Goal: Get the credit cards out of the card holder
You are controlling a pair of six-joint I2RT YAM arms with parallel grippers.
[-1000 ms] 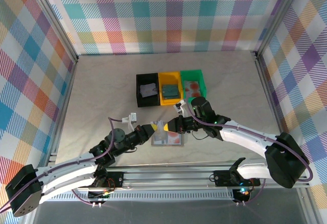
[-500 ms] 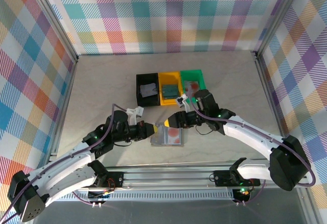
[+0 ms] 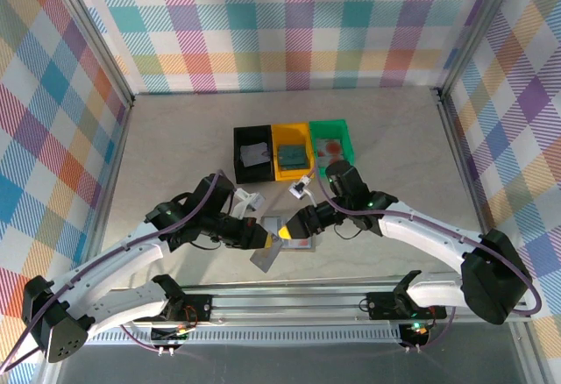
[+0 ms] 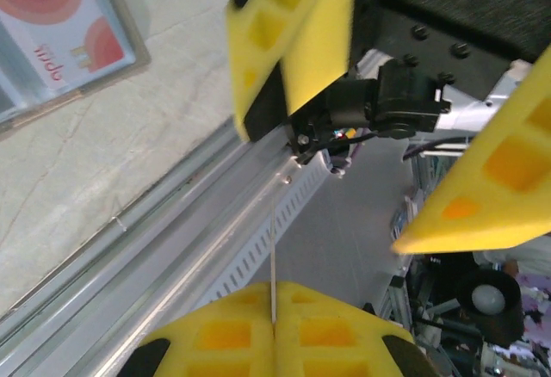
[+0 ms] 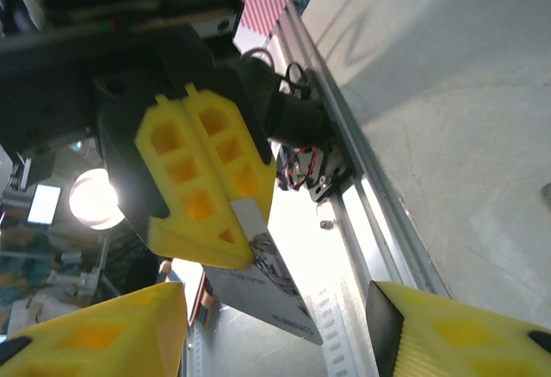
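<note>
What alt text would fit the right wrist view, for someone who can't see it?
The left claw, shut, pinches a pale printed card by one end. The right claw's yellow fingers stand apart along the bottom; behind lie a metal rail and the table.

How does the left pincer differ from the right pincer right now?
The yellow-fingered left pincer is shut on a thin whitish-grey plastic card; the right pincer is open and holds nothing. The left pincer is beside the flat grey card holder; the right pincer is over it. Both have yellow fingers, tips facing each other.
</note>
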